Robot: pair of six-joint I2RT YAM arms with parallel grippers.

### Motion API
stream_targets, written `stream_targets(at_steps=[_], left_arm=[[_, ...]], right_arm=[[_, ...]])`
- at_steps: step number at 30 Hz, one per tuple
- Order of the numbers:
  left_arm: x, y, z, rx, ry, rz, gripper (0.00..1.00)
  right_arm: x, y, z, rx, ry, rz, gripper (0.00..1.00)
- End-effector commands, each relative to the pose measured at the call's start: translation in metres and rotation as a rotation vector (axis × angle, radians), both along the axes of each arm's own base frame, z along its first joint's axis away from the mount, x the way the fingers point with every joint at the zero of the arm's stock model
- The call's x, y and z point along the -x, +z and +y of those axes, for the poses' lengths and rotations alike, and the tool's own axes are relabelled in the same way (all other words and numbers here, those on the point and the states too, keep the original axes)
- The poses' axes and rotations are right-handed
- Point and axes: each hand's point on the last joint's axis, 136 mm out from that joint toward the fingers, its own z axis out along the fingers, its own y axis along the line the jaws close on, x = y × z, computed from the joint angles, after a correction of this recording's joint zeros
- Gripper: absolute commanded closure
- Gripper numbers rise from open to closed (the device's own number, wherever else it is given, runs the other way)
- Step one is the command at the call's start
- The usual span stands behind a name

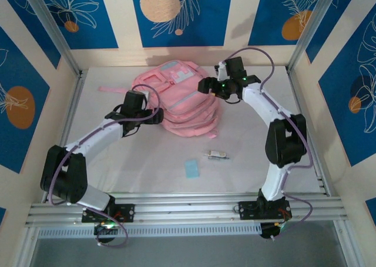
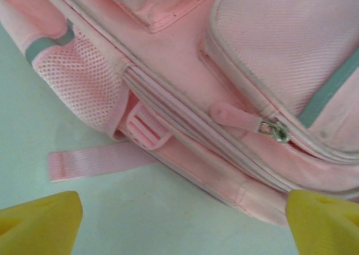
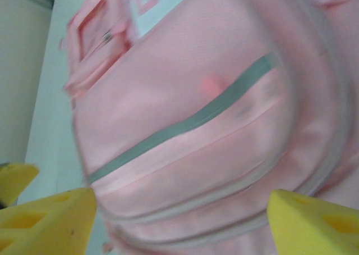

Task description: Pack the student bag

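The student bag (image 1: 179, 99), a large pink backpack, lies flat at the back middle of the table. My left gripper (image 1: 154, 115) hovers at its left side, open. In the left wrist view the gripper (image 2: 182, 227) has its yellow fingertips (image 2: 39, 221) spread wide over bare table, just short of the bag (image 2: 252, 69), whose zipper pull (image 2: 273, 130) and loose strap (image 2: 95, 162) show. My right gripper (image 1: 211, 84) is at the bag's right edge. In the blurred right wrist view this gripper (image 3: 182, 227) stands open above the bag's front pocket (image 3: 196, 98), with nothing gripped.
A small pale blue card (image 1: 191, 169) and a small white and silver item (image 1: 216, 155) lie on the white table (image 1: 264, 167) in front of the bag. Cage walls and metal posts ring the table; a strap end (image 1: 108, 89) trails left of the bag.
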Motion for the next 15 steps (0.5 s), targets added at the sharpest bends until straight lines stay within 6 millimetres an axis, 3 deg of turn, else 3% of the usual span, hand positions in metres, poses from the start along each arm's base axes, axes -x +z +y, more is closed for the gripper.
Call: stream_targets(at_steps=[1, 5, 12, 15], left_arm=[[0.014, 0.004, -0.009, 0.104, -0.006, 0.031, 0.0], [0.021, 0.006, -0.011, 0.169, 0.009, 0.01, 0.0], [0.031, 0.009, 0.001, 0.209, 0.062, -0.051, 0.0], [0.035, 0.006, 0.004, 0.212, 0.072, -0.056, 0.0]], right_arm=[[0.053, -0.014, 0.012, 0.101, 0.03, 0.081, 0.16], [0.111, -0.039, 0.026, 0.203, 0.063, 0.18, 0.01], [0.211, -0.082, 0.045, 0.368, 0.11, 0.35, 0.01], [0.244, -0.1, 0.051, 0.413, 0.122, 0.401, 0.0]])
